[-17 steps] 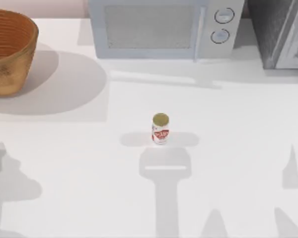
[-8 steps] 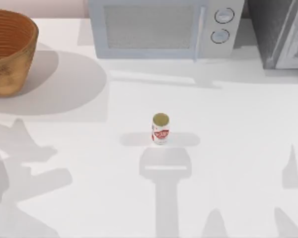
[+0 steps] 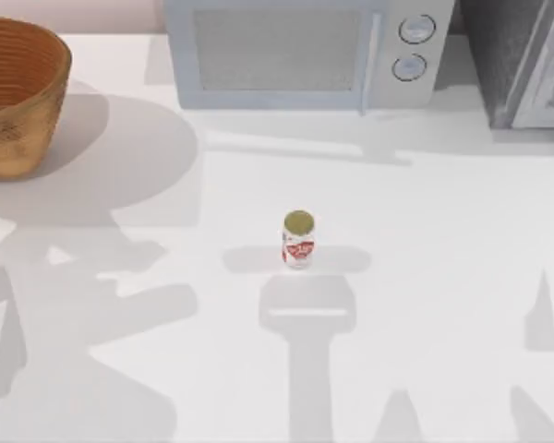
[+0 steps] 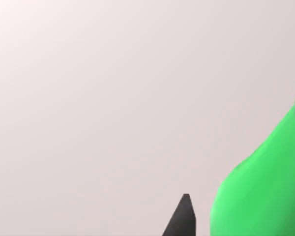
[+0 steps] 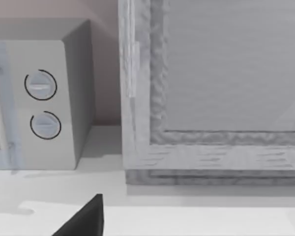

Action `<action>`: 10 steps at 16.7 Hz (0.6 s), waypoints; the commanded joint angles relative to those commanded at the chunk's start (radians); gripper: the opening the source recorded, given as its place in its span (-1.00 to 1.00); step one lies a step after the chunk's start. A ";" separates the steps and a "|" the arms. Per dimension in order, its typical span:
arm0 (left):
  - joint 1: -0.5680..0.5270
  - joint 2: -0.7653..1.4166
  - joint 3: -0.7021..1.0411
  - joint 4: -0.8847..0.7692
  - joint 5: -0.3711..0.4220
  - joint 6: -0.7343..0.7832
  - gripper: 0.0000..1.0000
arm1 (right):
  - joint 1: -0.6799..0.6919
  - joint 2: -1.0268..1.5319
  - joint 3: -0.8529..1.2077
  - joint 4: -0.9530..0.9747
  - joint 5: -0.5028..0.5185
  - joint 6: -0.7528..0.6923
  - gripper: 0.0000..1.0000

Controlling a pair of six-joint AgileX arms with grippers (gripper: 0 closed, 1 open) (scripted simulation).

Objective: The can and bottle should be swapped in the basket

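The can (image 3: 298,239), white with red markings and a dull gold top, stands upright alone in the middle of the table. The wicker basket (image 3: 18,120) sits at the far left corner; what shows of its ribbed inside holds nothing. In the left wrist view a bright green bottle (image 4: 265,187) hangs in front of a plain pinkish wall, and my left gripper (image 4: 202,221) is shut on it, one dark fingertip (image 4: 183,219) showing beside it. My right gripper (image 5: 96,216) is parked at the right, facing the far right corner of the table.
A pale grey microwave (image 3: 305,51) stands along the far edge, its two dials (image 3: 414,46) on its right side. A grey cabinet (image 3: 526,60) fills the far right corner. Arm shadows lie over the near left and near right of the white table.
The left arm's shadow has spread rightward and farther over the near left of the table. The can and the basket have stayed put.
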 joint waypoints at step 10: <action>-0.092 -0.088 0.184 -0.480 -0.021 0.055 -1.00 | 0.000 0.000 0.000 0.000 0.000 0.000 1.00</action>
